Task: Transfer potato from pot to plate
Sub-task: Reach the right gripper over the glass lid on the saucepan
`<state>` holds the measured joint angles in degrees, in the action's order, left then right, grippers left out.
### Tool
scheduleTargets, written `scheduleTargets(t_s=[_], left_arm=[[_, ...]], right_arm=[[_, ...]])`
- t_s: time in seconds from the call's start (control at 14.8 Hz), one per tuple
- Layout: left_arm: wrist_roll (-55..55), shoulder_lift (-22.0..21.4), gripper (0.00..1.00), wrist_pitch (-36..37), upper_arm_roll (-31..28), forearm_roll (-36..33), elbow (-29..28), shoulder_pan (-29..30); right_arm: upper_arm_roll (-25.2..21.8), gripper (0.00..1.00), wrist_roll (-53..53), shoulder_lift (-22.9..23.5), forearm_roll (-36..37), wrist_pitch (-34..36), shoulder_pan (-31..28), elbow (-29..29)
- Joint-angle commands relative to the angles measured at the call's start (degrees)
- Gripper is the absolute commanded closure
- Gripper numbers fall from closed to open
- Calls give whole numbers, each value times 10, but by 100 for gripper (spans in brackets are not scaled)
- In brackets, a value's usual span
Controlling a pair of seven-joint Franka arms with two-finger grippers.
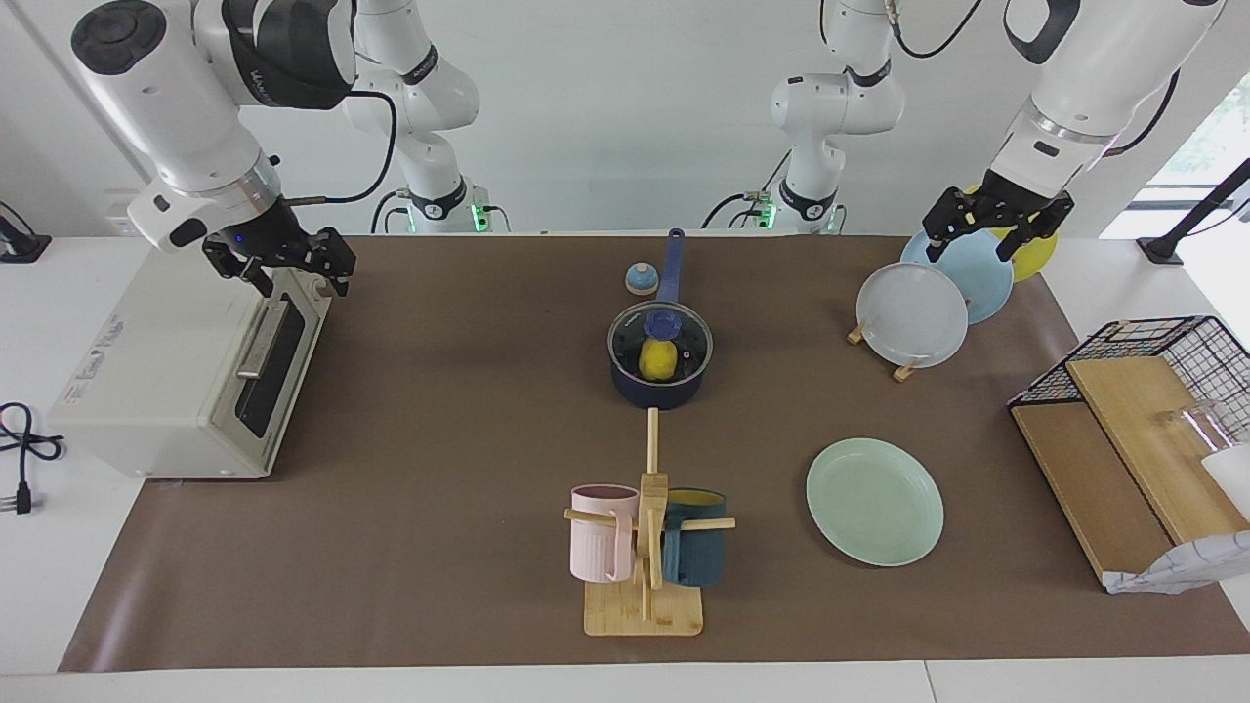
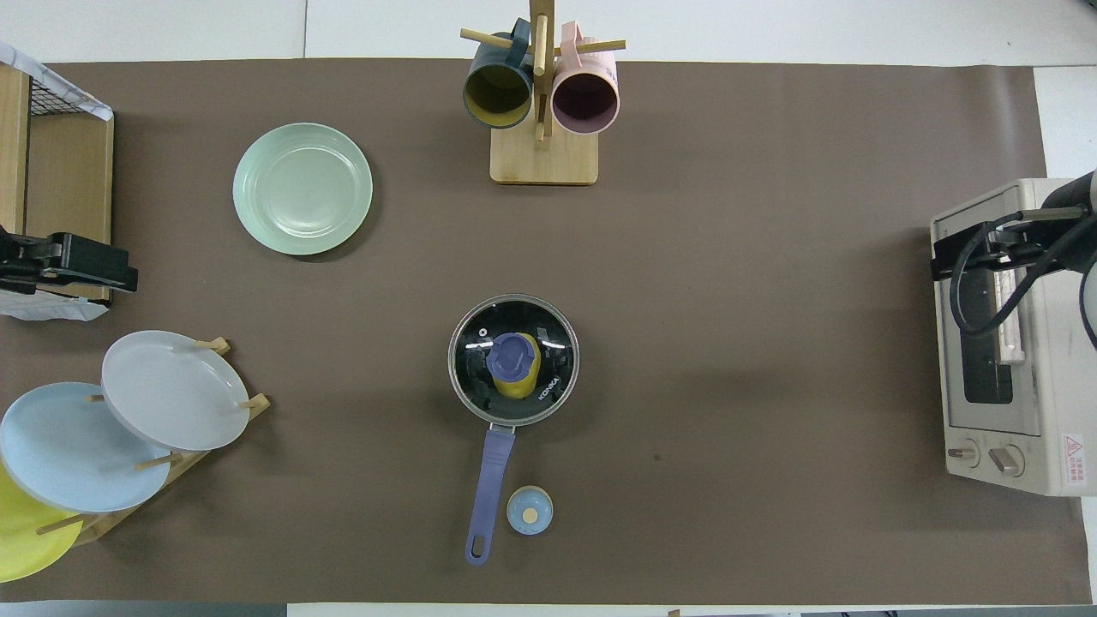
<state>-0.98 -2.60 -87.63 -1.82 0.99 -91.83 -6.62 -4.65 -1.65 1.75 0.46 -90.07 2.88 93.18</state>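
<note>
Potato (image 1: 658, 361) sat inside the pot (image 1: 659, 389), mid-table, under a glass lid (image 1: 661, 339) (blue knob on top, potato visible through it). Pot handle pointed toward the robots. Plate (image 1: 875, 501) lay bare, farther from the robots than the pot, toward the left arm's end. Left gripper (image 1: 991, 237) hung near the plate rack (image 1: 903, 371), fingers spread, holding nothing. Right gripper (image 1: 293, 273) hovered over the toaster oven (image 1: 166, 381), fingers apart, also holding nothing. Mug tree (image 1: 646, 547) stood farther out than the pot.

White rounded arm segments, black joint bands, black cables, and black two-fingered hands.
</note>
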Motion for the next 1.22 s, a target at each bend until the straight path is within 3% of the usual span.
scheduleTargets(t_s=[0.0,0.81,0.95,1.15], left_arm=[[-3,-12,0,-2,-4,5,-10,-1],[-3,-12,0,-2,-4,5,-10,-1],[-3,-12,0,-2,-4,5,-10,-1],[-3,-12,0,-2,-4,5,-10,-1]], right_arm=[[-2,0,2,-9,-13,-6,0,7],[14,0,-21,-11,-15,-13,2,11],[30,0,-22,-7,-17,-22,2,14],[105,0,31,25,-18,-35,4,2]])
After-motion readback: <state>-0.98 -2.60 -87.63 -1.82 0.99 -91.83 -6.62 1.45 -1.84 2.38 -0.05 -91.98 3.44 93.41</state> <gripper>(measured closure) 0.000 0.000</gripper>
